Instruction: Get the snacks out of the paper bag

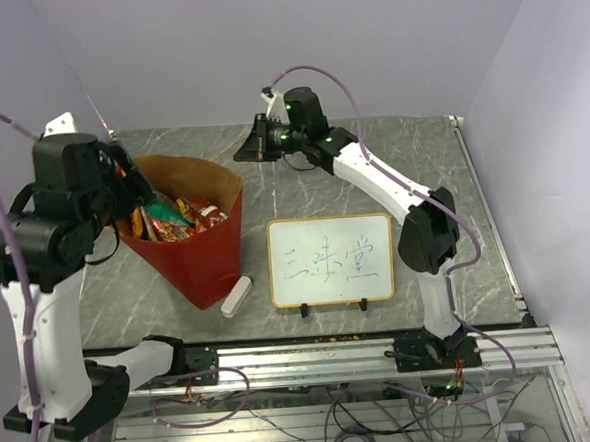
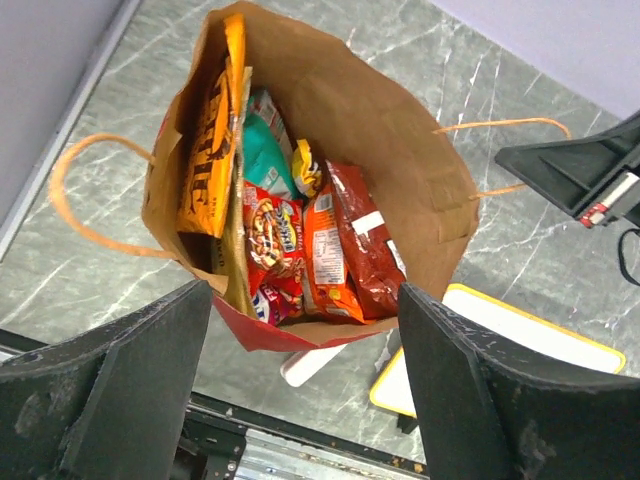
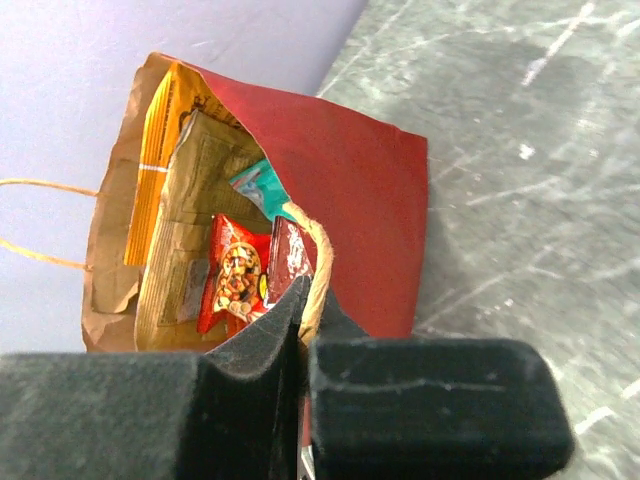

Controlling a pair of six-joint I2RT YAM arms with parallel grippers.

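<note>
The paper bag (image 1: 202, 262) stands open on the table, red outside and brown inside (image 2: 370, 110). Inside are the snacks (image 1: 180, 218): a large flat orange bag (image 2: 205, 150), a teal packet (image 2: 265, 150), a small yellow one (image 2: 305, 165) and red ones (image 2: 270, 235). My left gripper (image 2: 305, 390) hangs open above the bag's near rim, holding nothing. At the bag's right side, my right gripper (image 1: 243, 152) is shut on one thin handle (image 3: 318, 265). The red packet (image 3: 235, 270) shows just past its fingertips.
A framed whiteboard (image 1: 330, 259) with writing lies right of the bag. A small white eraser block (image 1: 237, 297) lies at the bag's near corner. The bag's other handle (image 2: 70, 200) loops out toward the wall on the left. The metal rail (image 1: 313, 355) runs along the near edge.
</note>
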